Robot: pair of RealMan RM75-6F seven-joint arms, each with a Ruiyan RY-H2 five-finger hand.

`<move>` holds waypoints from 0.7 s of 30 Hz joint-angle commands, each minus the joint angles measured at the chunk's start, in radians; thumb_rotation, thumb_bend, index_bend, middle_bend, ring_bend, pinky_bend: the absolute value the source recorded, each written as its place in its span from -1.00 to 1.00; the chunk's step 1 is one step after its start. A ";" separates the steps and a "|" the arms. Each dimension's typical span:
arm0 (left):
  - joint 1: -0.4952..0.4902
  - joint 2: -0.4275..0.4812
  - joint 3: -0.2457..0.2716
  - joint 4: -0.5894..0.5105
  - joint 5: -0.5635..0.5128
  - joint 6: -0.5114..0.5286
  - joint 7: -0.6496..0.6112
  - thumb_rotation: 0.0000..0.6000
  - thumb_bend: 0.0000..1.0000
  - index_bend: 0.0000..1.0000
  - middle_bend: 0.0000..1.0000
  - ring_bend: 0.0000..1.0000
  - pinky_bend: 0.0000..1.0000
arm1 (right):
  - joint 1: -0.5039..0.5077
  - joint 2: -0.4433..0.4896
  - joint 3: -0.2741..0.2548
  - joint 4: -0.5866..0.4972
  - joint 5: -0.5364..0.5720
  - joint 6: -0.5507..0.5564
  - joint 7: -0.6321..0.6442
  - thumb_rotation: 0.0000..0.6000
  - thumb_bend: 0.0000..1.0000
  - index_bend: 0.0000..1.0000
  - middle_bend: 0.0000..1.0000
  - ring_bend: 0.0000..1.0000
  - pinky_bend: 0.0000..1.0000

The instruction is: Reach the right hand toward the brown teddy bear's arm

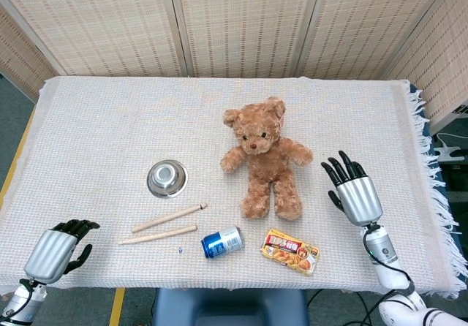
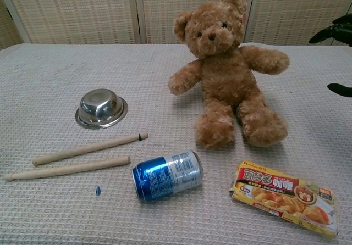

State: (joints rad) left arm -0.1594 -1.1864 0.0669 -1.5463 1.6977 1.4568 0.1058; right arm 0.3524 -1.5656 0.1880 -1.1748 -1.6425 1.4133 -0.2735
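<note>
In the chest view the right hand (image 2: 335,33) is cut off by the right edge, only dark fingertips showing. The left hand (image 1: 55,251) appears only in the head view, its arm cropped at the bottom-left corner. The fine print on the curry box (image 1: 290,251) is too small to read.

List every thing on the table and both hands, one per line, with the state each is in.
teddy bear: sitting up, arms spread, untouched.
steel bowl: upside down.
wooden sticks: two, lying flat side by side.
blue can: on its side.
food box: lying flat, label up.
right hand: fingers spread, holding nothing, beside the bear's arm, apart from it.
left hand: at the table's near edge, fingers curled in, holding nothing.
</note>
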 commanded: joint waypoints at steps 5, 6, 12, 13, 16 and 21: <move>0.000 0.001 0.001 0.001 0.005 0.002 -0.004 1.00 -0.12 -0.36 -0.30 -0.31 -0.01 | 0.076 -0.101 0.009 0.135 0.032 -0.056 -0.024 1.00 -0.72 -0.55 -0.58 -0.82 -0.35; 0.000 0.001 0.002 0.001 0.005 0.002 -0.003 1.00 -0.13 -0.36 -0.30 -0.31 -0.01 | 0.082 -0.112 0.007 0.147 0.032 -0.057 -0.023 1.00 -0.72 -0.55 -0.58 -0.82 -0.35; 0.000 0.002 0.003 0.000 0.009 0.004 -0.005 1.00 -0.12 -0.36 -0.30 -0.31 -0.01 | 0.112 -0.177 -0.010 0.225 0.024 -0.048 -0.023 1.00 -0.72 -0.55 -0.58 -0.81 -0.30; 0.001 0.003 0.003 0.000 0.010 0.005 -0.006 1.00 -0.12 -0.36 -0.30 -0.31 -0.01 | 0.117 -0.188 -0.010 0.239 0.023 -0.045 -0.024 1.00 -0.72 -0.55 -0.56 -0.80 -0.28; 0.001 0.004 0.004 0.000 0.012 0.007 -0.008 1.00 -0.12 -0.36 -0.30 -0.31 -0.01 | 0.136 -0.227 -0.007 0.298 0.023 -0.033 -0.023 1.00 -0.72 -0.54 -0.48 -0.71 -0.22; 0.000 0.004 0.005 0.001 0.014 0.006 -0.010 1.00 -0.12 -0.36 -0.30 -0.31 -0.01 | 0.166 -0.274 0.008 0.372 0.040 -0.027 -0.025 1.00 -0.72 -0.52 -0.47 -0.70 -0.20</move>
State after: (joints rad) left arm -0.1591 -1.1825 0.0714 -1.5453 1.7115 1.4631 0.0957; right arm 0.5045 -1.8229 0.1887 -0.8225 -1.6096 1.3806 -0.2988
